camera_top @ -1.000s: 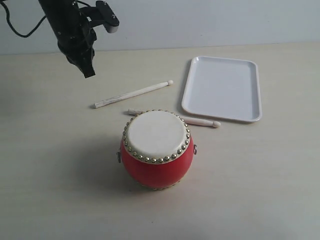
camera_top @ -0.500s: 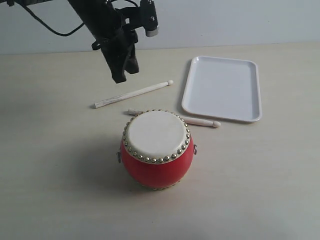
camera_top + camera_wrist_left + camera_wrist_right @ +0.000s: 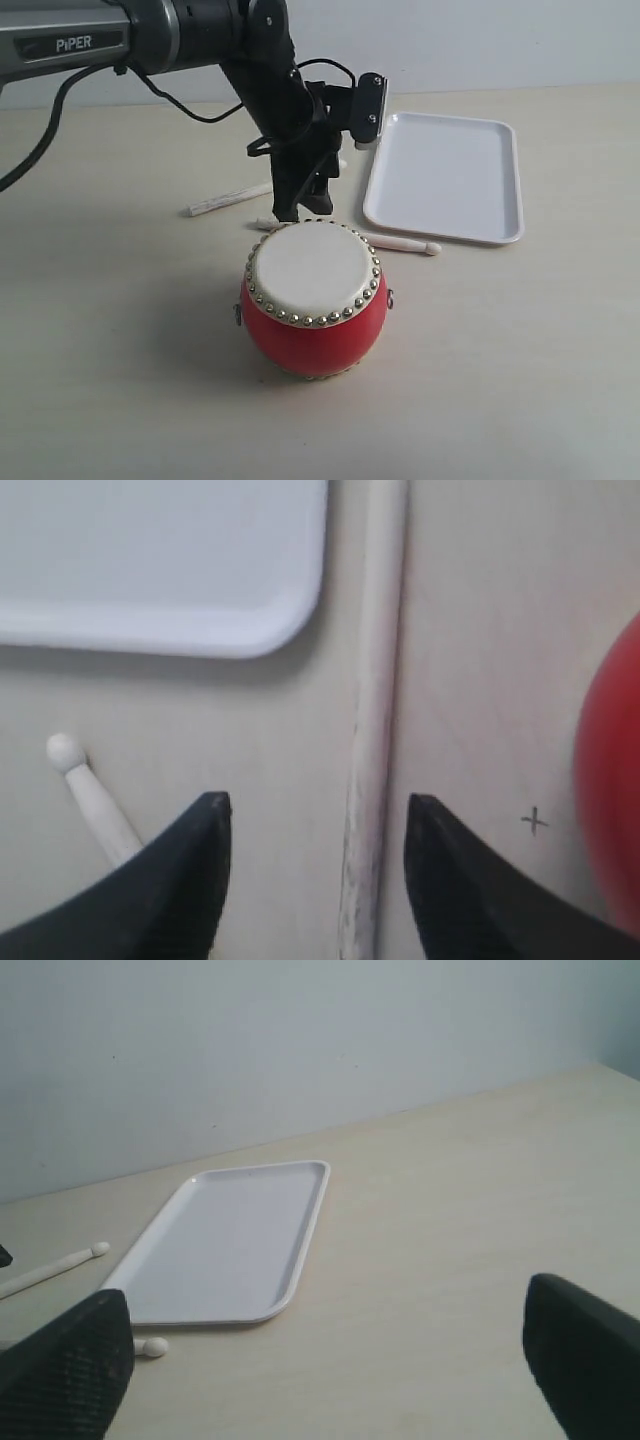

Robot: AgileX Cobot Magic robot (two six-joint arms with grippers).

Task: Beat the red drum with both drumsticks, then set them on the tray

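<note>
Left fingers apart — drumstick between

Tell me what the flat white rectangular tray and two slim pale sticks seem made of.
The flat white rectangular tray looks like smooth plastic: even colour, soft sheen, moulded rim. The two slim pale drumsticks seem bare wood: matte, scuffed, streaky grain.

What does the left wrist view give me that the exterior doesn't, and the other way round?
Left wrist only: the open left gripper straddles the near stick, with one finger on each side, and there is a small cross mark beside the drum. Exterior only: the drumhead, the tray's full outline, the near stick's tip beside it, and the left arm, which hides where the fingers stand. Both: a tray corner, the near stick, the far stick and the drum's red side.
</note>
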